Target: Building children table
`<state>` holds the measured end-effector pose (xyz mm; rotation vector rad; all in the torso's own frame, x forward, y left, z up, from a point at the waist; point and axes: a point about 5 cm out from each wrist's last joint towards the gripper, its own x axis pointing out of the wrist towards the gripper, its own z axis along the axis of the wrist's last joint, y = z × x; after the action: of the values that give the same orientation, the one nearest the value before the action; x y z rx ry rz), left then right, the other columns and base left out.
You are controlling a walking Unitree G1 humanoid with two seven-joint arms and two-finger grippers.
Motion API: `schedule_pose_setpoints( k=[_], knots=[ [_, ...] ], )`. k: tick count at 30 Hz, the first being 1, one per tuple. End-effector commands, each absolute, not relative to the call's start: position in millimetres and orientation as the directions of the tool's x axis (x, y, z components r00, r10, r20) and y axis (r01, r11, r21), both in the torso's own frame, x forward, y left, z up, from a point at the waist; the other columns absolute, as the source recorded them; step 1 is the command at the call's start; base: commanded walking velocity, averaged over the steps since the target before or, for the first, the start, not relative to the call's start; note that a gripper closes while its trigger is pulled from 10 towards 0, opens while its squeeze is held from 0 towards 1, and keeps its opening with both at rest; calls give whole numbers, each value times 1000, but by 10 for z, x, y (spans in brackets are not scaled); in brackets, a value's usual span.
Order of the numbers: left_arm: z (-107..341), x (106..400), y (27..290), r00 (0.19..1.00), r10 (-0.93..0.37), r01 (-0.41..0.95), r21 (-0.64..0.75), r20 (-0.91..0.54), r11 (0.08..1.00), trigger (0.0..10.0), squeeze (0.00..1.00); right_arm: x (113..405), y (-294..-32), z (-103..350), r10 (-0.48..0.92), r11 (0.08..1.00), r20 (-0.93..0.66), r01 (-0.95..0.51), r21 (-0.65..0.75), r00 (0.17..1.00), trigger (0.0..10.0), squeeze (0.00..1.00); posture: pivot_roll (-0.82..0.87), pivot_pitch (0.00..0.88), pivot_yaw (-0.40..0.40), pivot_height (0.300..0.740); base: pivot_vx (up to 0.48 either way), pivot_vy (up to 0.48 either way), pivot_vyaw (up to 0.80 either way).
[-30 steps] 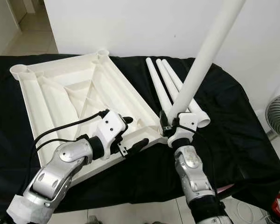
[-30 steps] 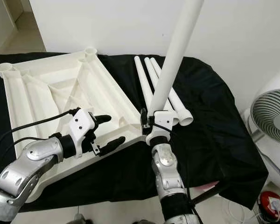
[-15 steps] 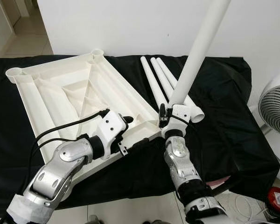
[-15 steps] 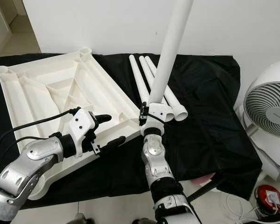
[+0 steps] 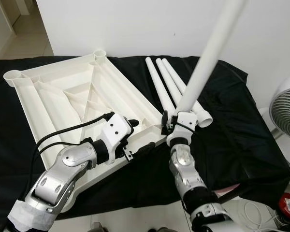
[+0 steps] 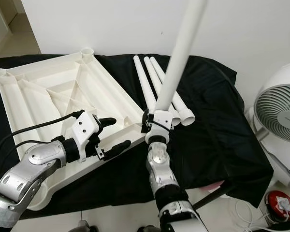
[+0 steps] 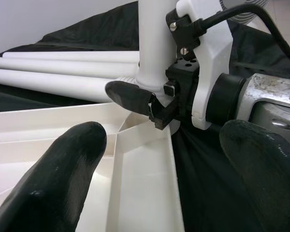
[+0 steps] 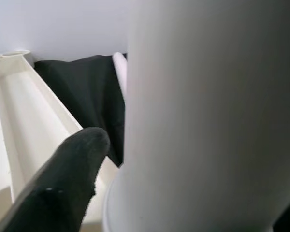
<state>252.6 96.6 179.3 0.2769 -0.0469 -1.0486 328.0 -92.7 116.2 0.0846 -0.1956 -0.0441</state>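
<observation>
At the tabletop (image 5: pixel 53 101) corner, right fingers (image 7: pixel 130 96) clamp the leg (image 5: pixel 203 63); left fingers (image 6: pixel 106 122) spread apart.

A black-draped table (image 5: pixel 241 145) carries the upturned white tabletop (image 5: pixel 63 101); three white legs (image 5: pixel 171 87) lie beside it

The upturned tabletop (image 5: pixel 82 101) is showing as smooth, off-white moulded plastic with a faint sheen along its ribs. The raised table leg (image 5: pixel 203 67) and the three spare legs (image 5: pixel 171 87) are looking like the same smooth white plastic tube. A matt black cloth (image 5: pixel 241 125) is lying creased over the worktop. The arms are gleaming in brushed silver metal, and the left end effector (image 6: pixel 108 134) is wearing matt black, rubbery-looking fingers (image 7: pixel 63 169).
</observation>
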Motion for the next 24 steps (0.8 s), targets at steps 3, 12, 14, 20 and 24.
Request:
schedule_pose_setpoints(
  k=[3, 12, 14, 20, 24],
  knots=[
    [1795, 2518, 926, 455, -884, 872, 254, -102, 420, 10000, 0, 3299, -1025, 1196, -40, 998, 223, 27, 64, 974, 10000, 1000, 64, 38, -30, 740, 0, 0, 0],
    [1791, 2520, 892, 450, -888, 874, 252, -94, 416, 10000, 0, 3291, -1130, 1382, 200, 978, 330, -207, -12, 923, 10000, 0, 50, 35, -33, 740, 0, 0, 0],
    [1792, 2520, 885, 448, -889, 875, 252, -91, 415, 10000, 0, 3295, -1173, 1423, 242, 969, 342, -245, -35, 908, 0, 0, 46, 34, -34, 740, 0, 0, 0],
    [1794, 2533, 869, 445, -891, 875, 251, -85, 413, 10000, 0, 3311, -1284, 1482, 308, 950, 347, -304, -67, 886, 0, 0, 40, 27, -38, 740, 0, 0, 0],
    [1795, 2536, 865, 445, -892, 875, 252, -83, 413, 10000, 0, 3303, -1297, 1486, 322, 945, 347, -321, -62, 881, 0, 0, 38, 23, -39, 740, 0, 0, 0]
  ],
)
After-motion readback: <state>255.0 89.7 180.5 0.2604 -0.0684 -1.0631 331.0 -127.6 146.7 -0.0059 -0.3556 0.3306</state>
